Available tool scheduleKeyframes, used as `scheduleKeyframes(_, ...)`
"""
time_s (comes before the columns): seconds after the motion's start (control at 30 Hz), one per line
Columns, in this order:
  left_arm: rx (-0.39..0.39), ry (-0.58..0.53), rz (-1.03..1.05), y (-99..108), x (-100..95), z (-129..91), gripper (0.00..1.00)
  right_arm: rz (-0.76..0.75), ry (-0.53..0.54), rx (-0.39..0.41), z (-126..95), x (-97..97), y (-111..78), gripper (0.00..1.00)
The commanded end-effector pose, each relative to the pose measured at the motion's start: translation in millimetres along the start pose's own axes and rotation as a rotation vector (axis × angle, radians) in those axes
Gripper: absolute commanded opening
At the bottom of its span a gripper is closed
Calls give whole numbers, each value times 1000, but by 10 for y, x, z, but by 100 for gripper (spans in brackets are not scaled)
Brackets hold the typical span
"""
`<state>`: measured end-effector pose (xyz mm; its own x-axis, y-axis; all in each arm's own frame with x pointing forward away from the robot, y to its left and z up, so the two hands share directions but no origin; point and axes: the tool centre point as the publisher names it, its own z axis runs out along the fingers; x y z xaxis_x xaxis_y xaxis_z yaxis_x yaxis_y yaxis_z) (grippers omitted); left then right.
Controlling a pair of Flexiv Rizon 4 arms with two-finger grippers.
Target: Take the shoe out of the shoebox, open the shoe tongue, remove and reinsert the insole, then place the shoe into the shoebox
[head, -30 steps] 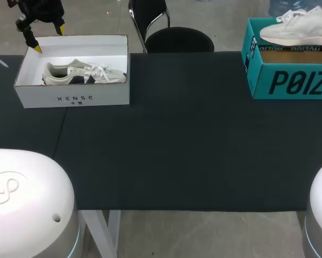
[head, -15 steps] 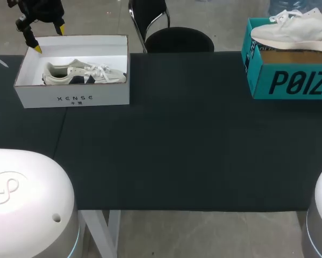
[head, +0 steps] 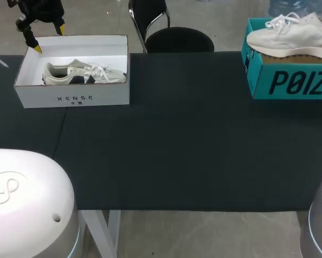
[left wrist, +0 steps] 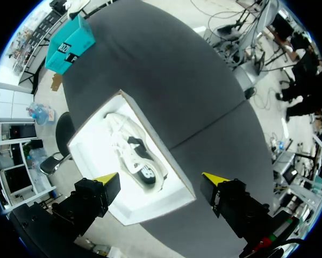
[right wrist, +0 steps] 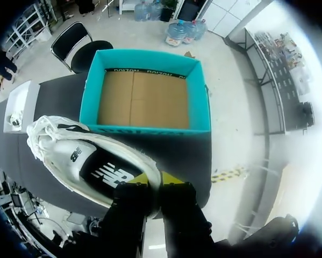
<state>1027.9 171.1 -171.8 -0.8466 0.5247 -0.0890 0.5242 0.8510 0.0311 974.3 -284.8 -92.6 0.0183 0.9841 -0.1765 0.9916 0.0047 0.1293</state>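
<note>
A white shoebox (head: 74,99) stands at the table's far left, and a white and dark sneaker (head: 83,72) lies on its side in it. My left gripper (head: 49,39) hangs open over the box's far left corner. From the left wrist, the sneaker (left wrist: 134,156) and the box (left wrist: 155,141) lie below the open left gripper (left wrist: 161,178). A teal shoebox (head: 290,80) stands at the far right. A white shoe (head: 290,35) hovers over it. My right gripper (right wrist: 150,180) is shut on the heel of the white shoe (right wrist: 91,161); the teal shoebox (right wrist: 150,129) beneath it shows a bare cardboard floor.
Dark cloth (head: 177,134) covers the table between the two boxes. My arms' white bases (head: 26,199) stand at the near corners, past the table's front edge.
The white shoe over the teal box has moved left, its toe now past the box's left wall. The left gripper has not moved.
</note>
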Motion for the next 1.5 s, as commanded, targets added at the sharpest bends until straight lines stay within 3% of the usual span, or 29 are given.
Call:
scheduleKeyframes(0.03,-2,0,0,-4,7,-3,100,1,0,-555,-3,-5,-62,0)
scheduleKeyframes(0.33,-2,0,0,-4,7,-3,100,1,0,-555,-3,-5,-62,0)
scheduleKeyframes(0.6,-2,0,0,-4,7,-3,100,95,22,-603,-196,375,-622,0)
scheduleKeyframes(1.07,-2,0,0,-4,7,-3,100,27,-50,-656,-460,1039,-1381,0)
scheduleKeyframes(1.27,-2,0,0,-4,7,-3,100,-5,-78,-665,-327,1393,-1635,0)
scheduleKeyframes(1.5,-2,0,0,-4,7,-3,100,-86,-70,-691,-6,1826,-1818,0)
